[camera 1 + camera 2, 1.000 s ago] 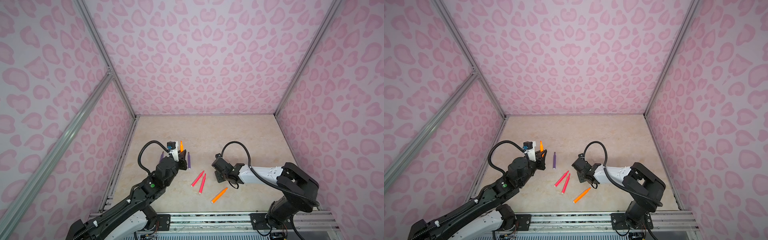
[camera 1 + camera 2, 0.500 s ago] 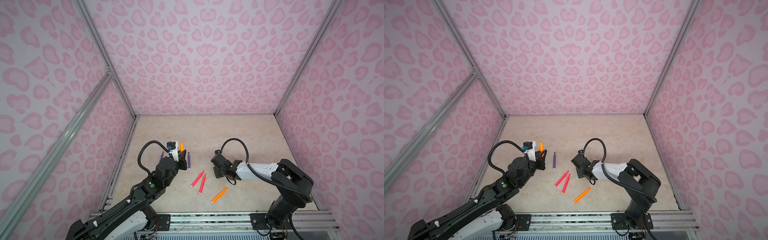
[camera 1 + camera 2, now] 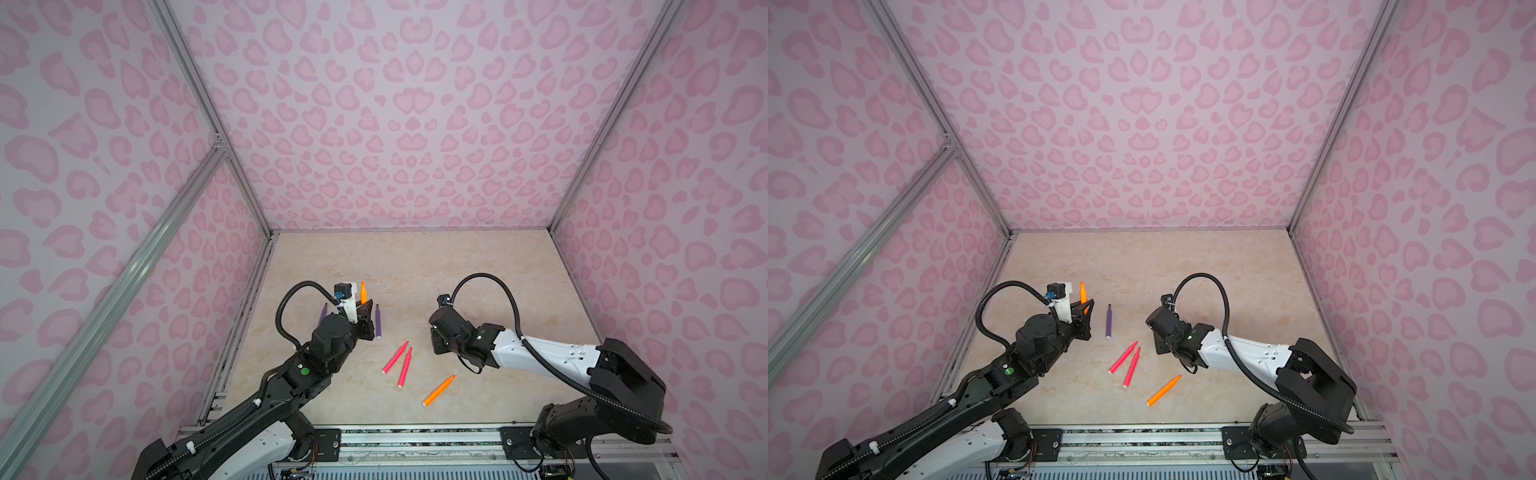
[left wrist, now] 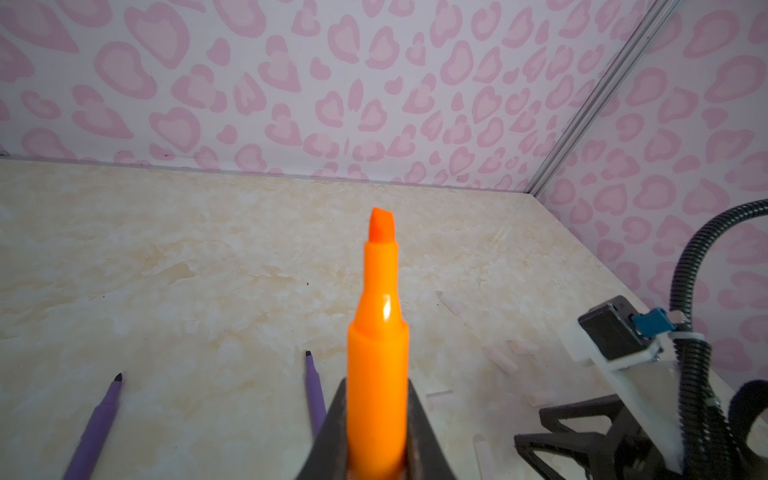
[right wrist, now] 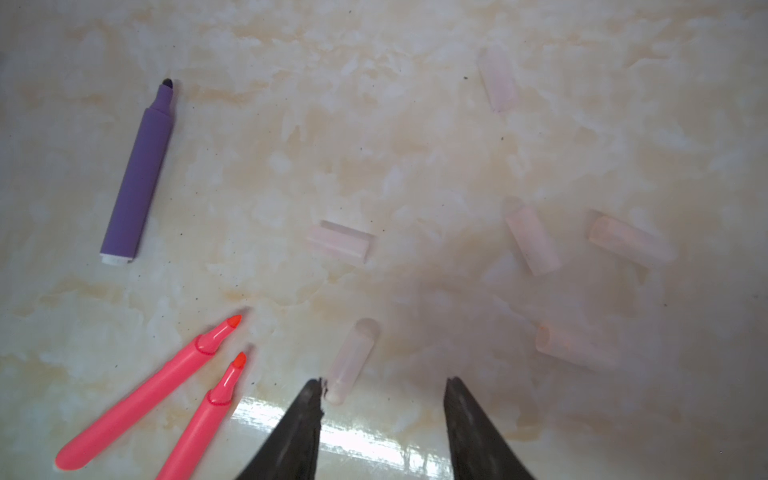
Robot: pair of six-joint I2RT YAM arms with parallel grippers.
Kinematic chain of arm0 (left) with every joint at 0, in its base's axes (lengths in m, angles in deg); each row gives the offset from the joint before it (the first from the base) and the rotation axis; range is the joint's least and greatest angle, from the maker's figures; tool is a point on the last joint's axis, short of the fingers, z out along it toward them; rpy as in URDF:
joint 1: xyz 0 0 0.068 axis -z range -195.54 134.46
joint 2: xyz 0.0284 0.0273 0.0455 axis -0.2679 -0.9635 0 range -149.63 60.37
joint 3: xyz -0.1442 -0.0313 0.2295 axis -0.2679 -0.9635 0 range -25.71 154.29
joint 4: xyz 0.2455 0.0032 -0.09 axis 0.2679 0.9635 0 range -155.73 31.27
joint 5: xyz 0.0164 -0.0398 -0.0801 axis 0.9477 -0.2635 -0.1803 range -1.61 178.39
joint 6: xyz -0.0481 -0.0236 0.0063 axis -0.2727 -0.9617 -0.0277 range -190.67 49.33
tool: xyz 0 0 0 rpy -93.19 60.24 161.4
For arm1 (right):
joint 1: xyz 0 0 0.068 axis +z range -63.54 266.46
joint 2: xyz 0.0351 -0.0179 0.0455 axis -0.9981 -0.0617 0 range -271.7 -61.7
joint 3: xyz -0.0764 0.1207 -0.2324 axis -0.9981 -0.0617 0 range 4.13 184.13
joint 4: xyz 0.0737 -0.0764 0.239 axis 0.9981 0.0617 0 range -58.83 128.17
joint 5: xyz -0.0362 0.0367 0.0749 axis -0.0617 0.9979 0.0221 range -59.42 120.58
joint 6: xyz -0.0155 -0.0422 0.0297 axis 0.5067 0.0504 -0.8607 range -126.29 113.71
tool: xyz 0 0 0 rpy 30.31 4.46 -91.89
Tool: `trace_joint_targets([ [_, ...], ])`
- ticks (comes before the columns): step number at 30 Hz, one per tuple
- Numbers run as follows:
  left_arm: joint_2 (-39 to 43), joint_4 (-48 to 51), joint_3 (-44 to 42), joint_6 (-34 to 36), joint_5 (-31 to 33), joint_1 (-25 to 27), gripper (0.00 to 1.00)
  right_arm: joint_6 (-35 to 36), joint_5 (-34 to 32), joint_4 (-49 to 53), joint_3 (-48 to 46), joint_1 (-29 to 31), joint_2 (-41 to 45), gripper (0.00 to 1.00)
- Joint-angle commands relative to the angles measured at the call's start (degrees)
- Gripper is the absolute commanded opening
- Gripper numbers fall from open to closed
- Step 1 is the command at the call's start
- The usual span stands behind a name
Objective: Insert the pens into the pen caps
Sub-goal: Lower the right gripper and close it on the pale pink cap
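My left gripper is shut on an orange pen, held upright with its chisel tip up. Two purple pens lie on either side of it. Two pink-red pens and a second orange pen lie mid-table. My right gripper hangs open just above the table, nothing between its fingers. One clear pen cap lies beside one fingertip. Several more pen caps are scattered ahead.
Pink patterned walls close in the marble-look table on three sides. An aluminium rail runs along the front edge. Black cable loops arch over both wrists.
The right gripper's jaws have spread apart, and that arm has risen slightly. The left arm and its orange pen have not moved.
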Motion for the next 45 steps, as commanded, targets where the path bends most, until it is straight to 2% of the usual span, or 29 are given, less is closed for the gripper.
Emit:
trace_joint_targets([
  [1, -0.01, -0.76, 0.82, 0.1, -0.14, -0.02, 0.04, -3.61, -3.55, 1.32, 2.1, 1.31, -2.47, 0.54],
  [7, 0.26, -0.87, 0.8, 0.18, -0.24, -0.01, 0.04, -6.1, -4.79, 2.84, 4.45, 1.75, -9.23, 0.52],
  [13, 0.28, -0.97, 0.69, 0.13, 0.04, -0.01, 0.04, -7.16, -3.78, 1.33, 4.29, 2.48, -12.4, 0.49],
  [21, 0.36, -0.88, 0.67, 0.1, 0.05, -0.01, 0.04, -7.93, -4.51, 1.06, 4.44, 2.62, -13.38, 0.37],
  [33, 0.35, -0.98, 0.69, 0.1, -0.15, -0.03, 0.04, -9.8, -5.78, 3.5, 6.42, 2.64, -16.24, 0.33],
  [39, 0.35, -0.82, 0.76, 0.1, -0.13, -0.01, 0.04, -10.68, -6.15, 2.97, 5.46, 2.61, -15.63, 0.27],
  [45, 0.44, -0.85, 0.69, 0.1, -0.23, -0.01, 0.04, -10.77, -6.06, 2.38, 5.03, 2.6, -16.11, 0.27],
])
